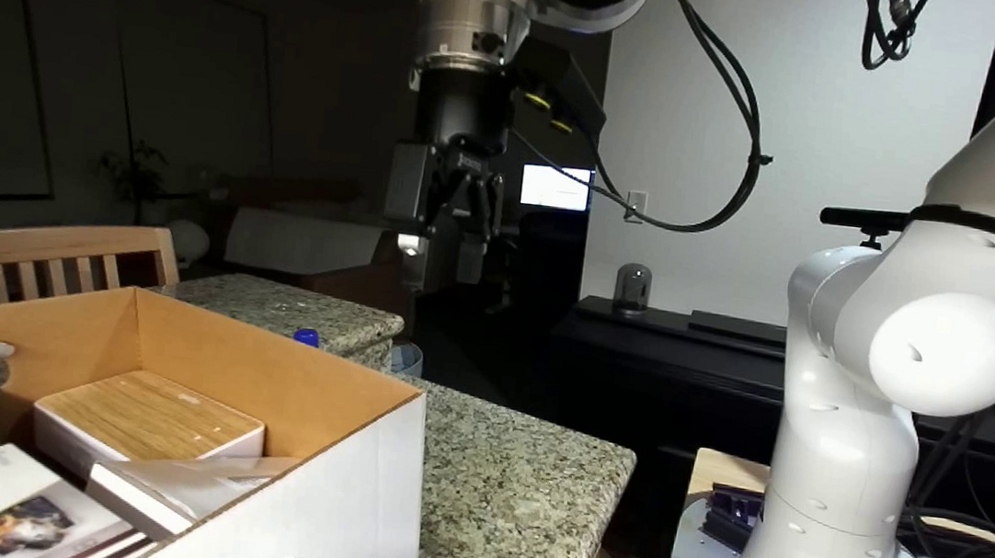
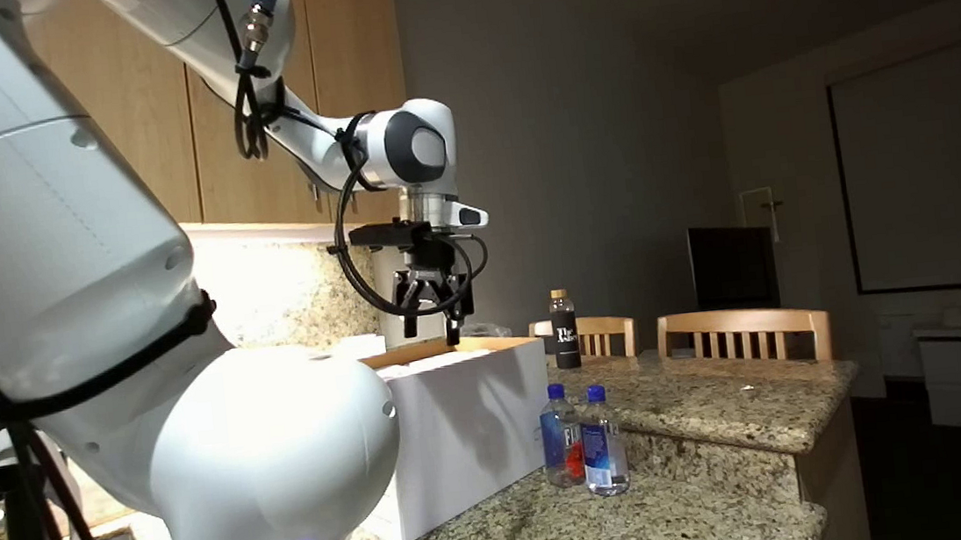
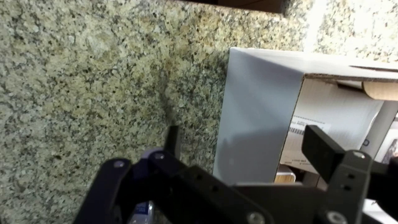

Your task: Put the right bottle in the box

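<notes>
End effector (image 2: 431,332): jaws wide apart, nothing held, raised near the cardboard box (image 2: 470,438). Target: presumably the right-hand Fiji water bottle (image 2: 604,445), upright on the tabletop (image 2: 681,520); the red-marked Fiji water bottle (image 2: 555,444) stands just beside it, nearer the box, and may be the one meant. Handling, estimated: fairly light (fill level unclear), slick, thin-walled, easily dented. Grip the upper body below the blue cap (image 2: 596,394) with moderate force.

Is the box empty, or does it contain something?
Not empty: in an exterior view, a white item with a wood-like top sits inside the box.
</notes>
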Motion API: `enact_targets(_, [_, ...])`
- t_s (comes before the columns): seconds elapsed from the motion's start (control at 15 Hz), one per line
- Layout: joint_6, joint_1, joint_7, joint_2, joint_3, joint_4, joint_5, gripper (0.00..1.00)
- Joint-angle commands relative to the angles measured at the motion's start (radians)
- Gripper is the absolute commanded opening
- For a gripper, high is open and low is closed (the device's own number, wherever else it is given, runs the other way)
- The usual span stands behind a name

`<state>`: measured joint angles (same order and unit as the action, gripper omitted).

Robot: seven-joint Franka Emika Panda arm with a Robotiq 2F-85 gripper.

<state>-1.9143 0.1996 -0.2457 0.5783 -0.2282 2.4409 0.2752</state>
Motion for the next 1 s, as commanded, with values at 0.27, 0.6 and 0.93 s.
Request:
enact_targets(0.27, [-0.135,-0.116,-0.021,-0.136,0.013,-0.115,-0.163,1.0])
enact_targets(0.6, [-0.182,-0.127,-0.005,-0.207,0.048,-0.138,-0.168,1.0])
enact_targets(0.93, [-0.189,-0.129,-0.004,-0.268,0.055,-0.175,-0.171,1.0])
